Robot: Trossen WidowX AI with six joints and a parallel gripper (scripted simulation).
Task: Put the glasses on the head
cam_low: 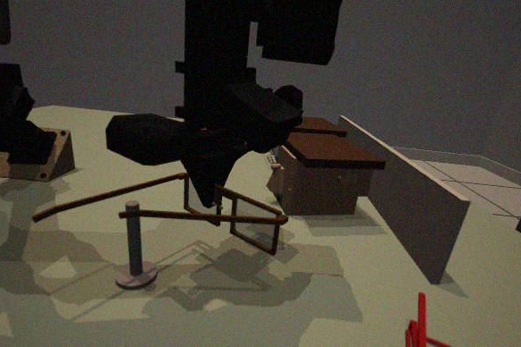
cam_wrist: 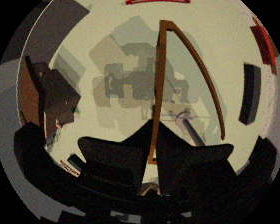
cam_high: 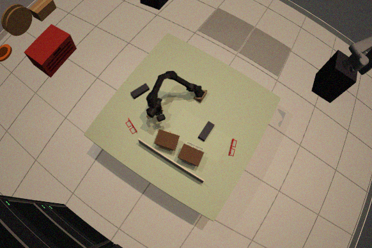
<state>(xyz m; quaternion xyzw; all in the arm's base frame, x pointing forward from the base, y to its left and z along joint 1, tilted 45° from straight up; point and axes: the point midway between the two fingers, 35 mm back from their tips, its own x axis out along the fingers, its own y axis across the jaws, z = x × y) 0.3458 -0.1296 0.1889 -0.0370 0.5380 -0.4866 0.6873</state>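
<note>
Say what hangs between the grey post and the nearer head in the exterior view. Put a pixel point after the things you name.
The front of the brown glasses (cam_low: 251, 200) (cam_wrist: 159, 90), held up off the table by the gripper (cam_high: 152, 112) (cam_low: 211, 205) (cam_wrist: 153, 123); the exterior view shows it.
</note>
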